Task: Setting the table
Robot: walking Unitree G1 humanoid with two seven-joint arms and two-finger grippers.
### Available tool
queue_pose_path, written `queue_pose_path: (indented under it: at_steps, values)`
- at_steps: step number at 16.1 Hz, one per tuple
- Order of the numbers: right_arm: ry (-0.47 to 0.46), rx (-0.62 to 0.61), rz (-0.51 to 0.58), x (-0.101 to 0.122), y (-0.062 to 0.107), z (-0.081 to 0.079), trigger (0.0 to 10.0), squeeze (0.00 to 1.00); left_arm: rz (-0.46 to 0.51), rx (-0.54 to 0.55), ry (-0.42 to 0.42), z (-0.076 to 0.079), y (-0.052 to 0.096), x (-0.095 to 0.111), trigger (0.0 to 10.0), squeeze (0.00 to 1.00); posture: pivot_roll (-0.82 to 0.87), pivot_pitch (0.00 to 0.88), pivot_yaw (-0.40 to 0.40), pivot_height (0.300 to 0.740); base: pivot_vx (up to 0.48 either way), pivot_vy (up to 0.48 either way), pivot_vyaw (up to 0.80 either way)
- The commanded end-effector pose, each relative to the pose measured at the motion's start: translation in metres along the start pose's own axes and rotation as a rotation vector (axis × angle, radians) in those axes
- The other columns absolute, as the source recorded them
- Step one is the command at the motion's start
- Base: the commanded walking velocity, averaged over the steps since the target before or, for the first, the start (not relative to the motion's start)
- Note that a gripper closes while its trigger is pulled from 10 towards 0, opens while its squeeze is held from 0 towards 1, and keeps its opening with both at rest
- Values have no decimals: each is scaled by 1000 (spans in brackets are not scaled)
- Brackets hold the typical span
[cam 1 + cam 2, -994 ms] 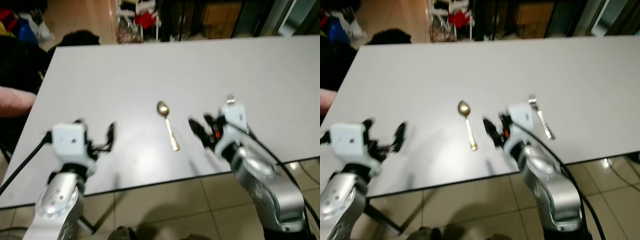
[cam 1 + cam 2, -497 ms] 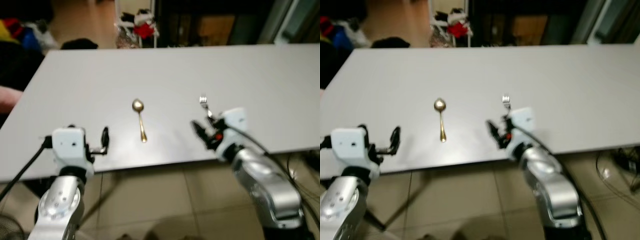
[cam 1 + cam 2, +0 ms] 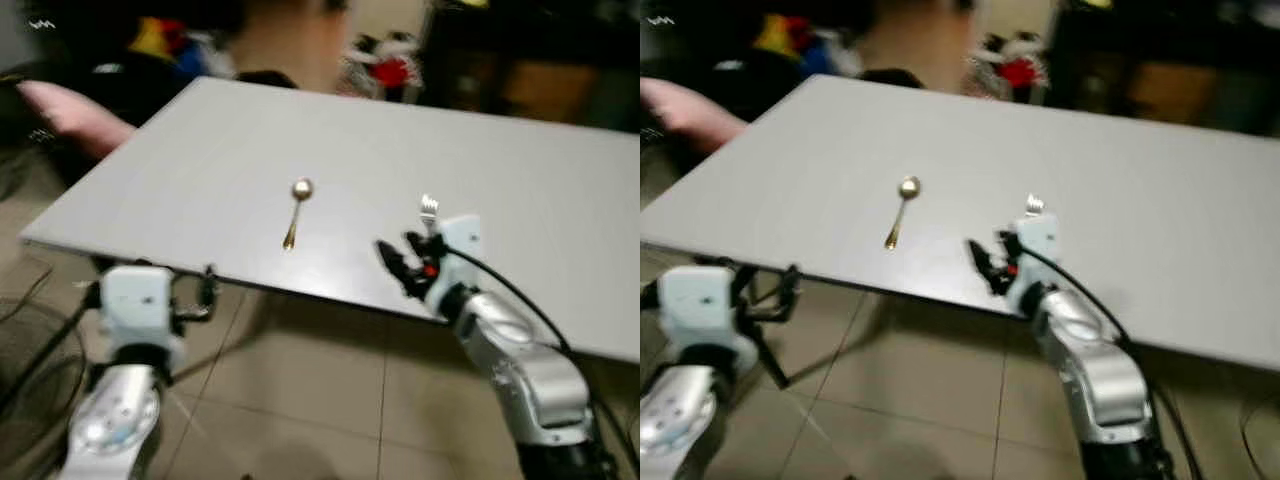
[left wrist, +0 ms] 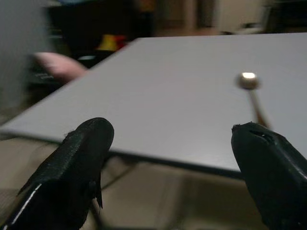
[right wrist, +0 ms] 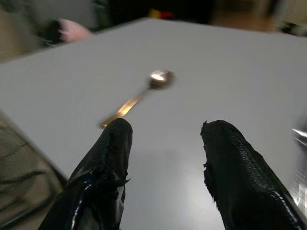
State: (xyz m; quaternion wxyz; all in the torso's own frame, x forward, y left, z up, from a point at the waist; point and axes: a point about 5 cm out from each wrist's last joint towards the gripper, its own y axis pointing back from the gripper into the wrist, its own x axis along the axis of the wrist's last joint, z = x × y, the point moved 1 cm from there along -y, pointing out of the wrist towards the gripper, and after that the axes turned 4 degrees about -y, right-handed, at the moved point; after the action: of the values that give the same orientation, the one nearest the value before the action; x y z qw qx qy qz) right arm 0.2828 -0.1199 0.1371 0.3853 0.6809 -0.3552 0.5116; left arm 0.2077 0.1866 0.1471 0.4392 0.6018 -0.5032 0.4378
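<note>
- The right gripper (image 3: 392,262) is shown at centre right of the left eye view, over the near edge of the table (image 3: 200,150); its two black fingers (image 5: 103,177) are spread with nothing between them.
- Just beyond its white wrist block, the tines of a silver fork (image 3: 429,207) are seen; the handle is hidden by the arm.
- The left gripper (image 3: 205,290) is shown at lower left, off the table and in front of its near edge, above the tiled floor (image 3: 300,400). Its fingers (image 4: 79,158) are likewise parted and empty.
- The gold spoon (image 3: 296,210) lies at upper centre on the tabletop, bowl away from the robot, well apart from both grippers.
- Compared with the picture of one second before, the table has receded and turned in the frame, and the left gripper, formerly over the tabletop, is now clear of it. The whole scene has shifted, so camera motion is indicated; the cutlery is not taken to have moved.
- Judgement: spoon and fork are placed, and the robot is probably leaving to fetch further items.
- At upper left a pink form (image 3: 70,105) is visible beyond the table, too blurred to identify.
</note>
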Motion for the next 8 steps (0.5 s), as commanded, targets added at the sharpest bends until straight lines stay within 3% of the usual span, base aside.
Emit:
queue_pose_path:
  at_steps: [1, 7, 8]
  values:
    - [4, -19, 1, 0, 3, 6, 10000, 0, 15, -8, -1, 3, 0, 4, 10000, 0, -23, 12, 23, 740, 0, -480, 794]
    - [-5, 31, -8, -6, 2, -3, 10000, 0, 10, -9, -4, 3, 4, 5, 10000, 0, -15, 17, 24, 740, 0, -480, 788]
    - [-6, 35, -8, -6, 1, -4, 10000, 0, 10, -12, 9, 4, 5, 6, 10000, 0, -12, 17, 22, 740, 0, 0, 788]
